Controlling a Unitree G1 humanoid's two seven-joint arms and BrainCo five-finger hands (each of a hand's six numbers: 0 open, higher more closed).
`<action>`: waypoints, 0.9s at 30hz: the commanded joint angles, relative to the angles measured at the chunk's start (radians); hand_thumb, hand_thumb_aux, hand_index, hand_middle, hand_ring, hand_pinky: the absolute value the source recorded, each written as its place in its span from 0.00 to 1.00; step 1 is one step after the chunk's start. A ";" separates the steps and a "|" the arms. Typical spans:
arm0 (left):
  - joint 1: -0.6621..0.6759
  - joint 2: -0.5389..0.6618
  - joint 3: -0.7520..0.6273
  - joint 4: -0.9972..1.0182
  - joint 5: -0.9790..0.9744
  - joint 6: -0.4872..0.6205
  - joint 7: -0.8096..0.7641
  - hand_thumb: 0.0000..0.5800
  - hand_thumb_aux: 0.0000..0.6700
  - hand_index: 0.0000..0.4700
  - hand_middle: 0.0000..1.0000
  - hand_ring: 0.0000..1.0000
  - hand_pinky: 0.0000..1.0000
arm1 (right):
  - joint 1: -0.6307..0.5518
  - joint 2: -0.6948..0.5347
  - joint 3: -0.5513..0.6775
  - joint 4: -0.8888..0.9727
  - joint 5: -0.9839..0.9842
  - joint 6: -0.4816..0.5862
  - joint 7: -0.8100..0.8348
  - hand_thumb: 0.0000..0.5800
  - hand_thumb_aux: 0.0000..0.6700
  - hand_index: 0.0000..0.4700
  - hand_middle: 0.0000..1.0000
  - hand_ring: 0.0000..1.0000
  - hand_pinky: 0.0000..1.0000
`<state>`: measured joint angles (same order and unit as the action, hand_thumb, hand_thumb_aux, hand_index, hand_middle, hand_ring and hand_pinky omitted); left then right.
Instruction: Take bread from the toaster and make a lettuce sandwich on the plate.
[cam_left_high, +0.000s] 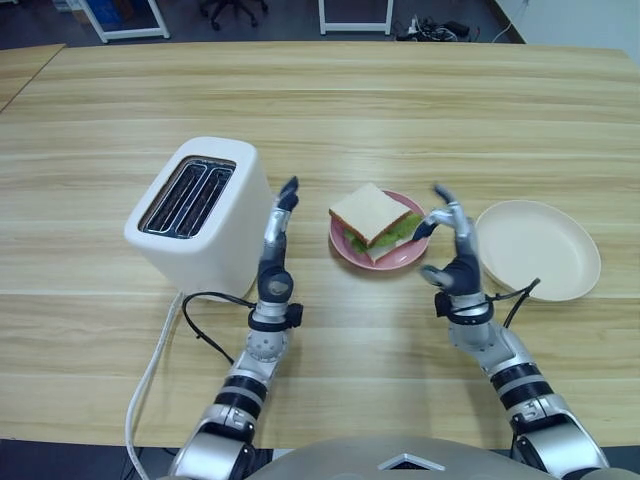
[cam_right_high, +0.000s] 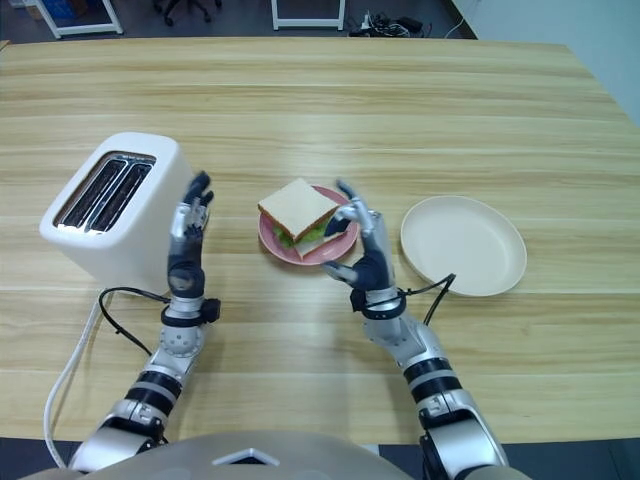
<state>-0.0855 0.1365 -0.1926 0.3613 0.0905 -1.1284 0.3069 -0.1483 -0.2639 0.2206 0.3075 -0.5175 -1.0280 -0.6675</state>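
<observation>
Right hand (cam_left_high: 455, 265), empty, hovers just right of sandwich (cam_left_high: 370, 215) on pink plate (cam_left_high: 402, 259).

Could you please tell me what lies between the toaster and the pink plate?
The left hand stands there, fingers open, holding nothing; both eye views show it.

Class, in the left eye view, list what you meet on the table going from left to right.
white box-shaped toaster → left robot hand → pink round plate bearing the lettuce sandwich → right robot hand → cream round shallow dish
</observation>
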 joint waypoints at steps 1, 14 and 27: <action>0.089 -0.024 -0.006 -0.219 -0.057 0.096 -0.054 0.00 0.00 0.00 0.00 0.00 0.00 | 0.093 0.032 -0.027 -0.136 0.140 0.000 0.070 0.00 0.00 0.00 0.00 0.00 0.00; 0.174 -0.093 0.023 -0.269 -0.054 0.183 -0.187 0.00 0.00 0.00 0.00 0.00 0.00 | 0.207 0.147 -0.033 -0.173 0.200 0.030 0.274 0.00 0.00 0.00 0.00 0.00 0.00; 0.239 -0.124 0.059 -0.327 -0.033 0.210 -0.234 0.00 0.00 0.00 0.00 0.00 0.00 | 0.252 0.194 -0.062 -0.225 0.199 0.098 0.373 0.00 0.00 0.00 0.00 0.00 0.00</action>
<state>0.1173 0.0189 -0.1438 0.0744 0.0379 -0.9422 0.0776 0.0806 -0.0779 0.1631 0.1263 -0.3340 -0.9667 -0.3227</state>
